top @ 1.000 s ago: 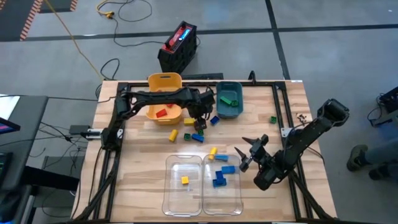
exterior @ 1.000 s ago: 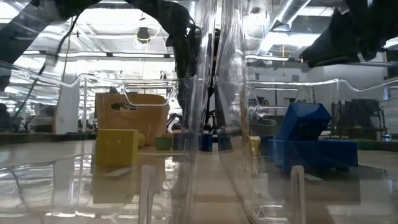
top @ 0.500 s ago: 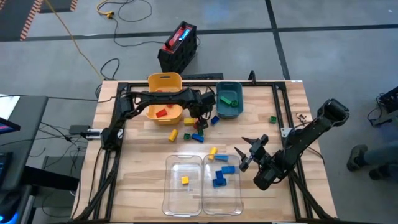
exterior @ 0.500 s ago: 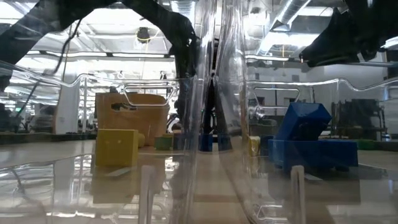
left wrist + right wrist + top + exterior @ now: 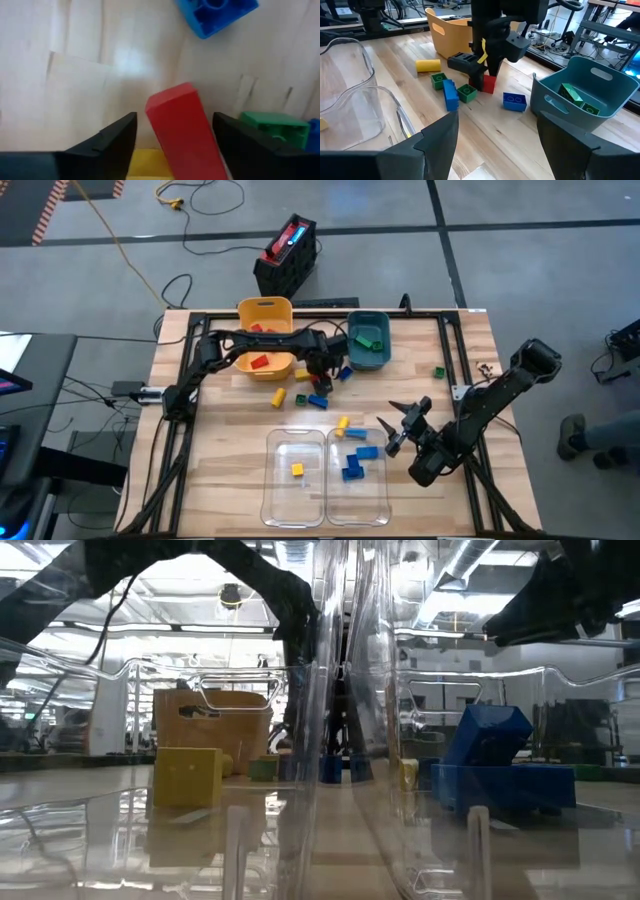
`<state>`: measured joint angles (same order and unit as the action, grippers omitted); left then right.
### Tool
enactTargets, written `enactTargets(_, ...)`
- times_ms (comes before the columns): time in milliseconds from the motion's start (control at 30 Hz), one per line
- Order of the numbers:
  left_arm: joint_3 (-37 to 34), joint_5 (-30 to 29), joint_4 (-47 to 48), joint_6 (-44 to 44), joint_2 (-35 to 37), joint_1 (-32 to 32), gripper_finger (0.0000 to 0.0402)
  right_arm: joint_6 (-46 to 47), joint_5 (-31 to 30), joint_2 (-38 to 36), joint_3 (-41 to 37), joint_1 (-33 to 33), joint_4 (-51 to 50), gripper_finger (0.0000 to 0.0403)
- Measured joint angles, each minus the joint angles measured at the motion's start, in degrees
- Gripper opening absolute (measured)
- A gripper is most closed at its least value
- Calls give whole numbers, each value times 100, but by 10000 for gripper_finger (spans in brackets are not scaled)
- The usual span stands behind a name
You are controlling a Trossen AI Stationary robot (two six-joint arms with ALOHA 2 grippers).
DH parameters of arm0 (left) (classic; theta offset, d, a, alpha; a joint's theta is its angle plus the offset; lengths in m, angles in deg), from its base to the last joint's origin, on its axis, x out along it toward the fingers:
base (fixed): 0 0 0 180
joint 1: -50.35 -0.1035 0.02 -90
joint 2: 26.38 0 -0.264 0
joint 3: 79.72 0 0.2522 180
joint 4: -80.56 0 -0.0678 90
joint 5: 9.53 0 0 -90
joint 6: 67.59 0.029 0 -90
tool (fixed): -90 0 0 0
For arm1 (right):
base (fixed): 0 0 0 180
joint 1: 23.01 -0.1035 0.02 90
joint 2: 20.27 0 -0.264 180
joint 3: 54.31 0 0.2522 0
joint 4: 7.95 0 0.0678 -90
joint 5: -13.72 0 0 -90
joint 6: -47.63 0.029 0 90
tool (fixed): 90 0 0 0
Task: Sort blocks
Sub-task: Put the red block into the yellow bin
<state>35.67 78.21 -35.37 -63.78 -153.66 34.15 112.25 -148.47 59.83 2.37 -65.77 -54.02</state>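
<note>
Loose blocks lie on the table between the bins: a red block point(image 5: 181, 131), a blue one point(image 5: 216, 15) and a green one point(image 5: 274, 126) show in the left wrist view. My left gripper point(image 5: 175, 137) point(image 5: 318, 370) points down over this cluster, open, one finger on each side of the red block point(image 5: 488, 84). My right gripper point(image 5: 397, 425) hovers open over the table's right half, holding nothing. Red blocks point(image 5: 260, 362) lie in the yellow bin point(image 5: 265, 310), green ones point(image 5: 365, 340) in the teal bin point(image 5: 385, 325). One clear bin holds a yellow block point(image 5: 297, 469), the other blue blocks point(image 5: 352, 470). My left gripper comes at the red block point(image 5: 172, 102) from above, pointing down, with the block in the gap between its fingers point(image 5: 107, 142). The block rests on the table. Whether either finger touches it, I cannot tell.
Two clear bins point(image 5: 275, 500) stand side by side at the near edge. A yellow roller point(image 5: 278, 396), a yellow block point(image 5: 342, 423) and a lone green block point(image 5: 439, 372) lie loose. Bare wood lies left of the clear bins. A black frame point(image 5: 445, 340) borders the table.
My left gripper has moved down, onto the cluster of loose blocks. My right arm has kept still.
</note>
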Motion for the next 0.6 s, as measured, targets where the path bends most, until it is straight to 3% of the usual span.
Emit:
enactTargets(233, 0, 16, -26, 151, 0, 72, 130, -11, 0, 0, 0, 4, 9, 285)
enactTargets(600, 350, 270, 207, 383, 435, 148, 125, -13, 2, 0, 0, 2, 13, 285)
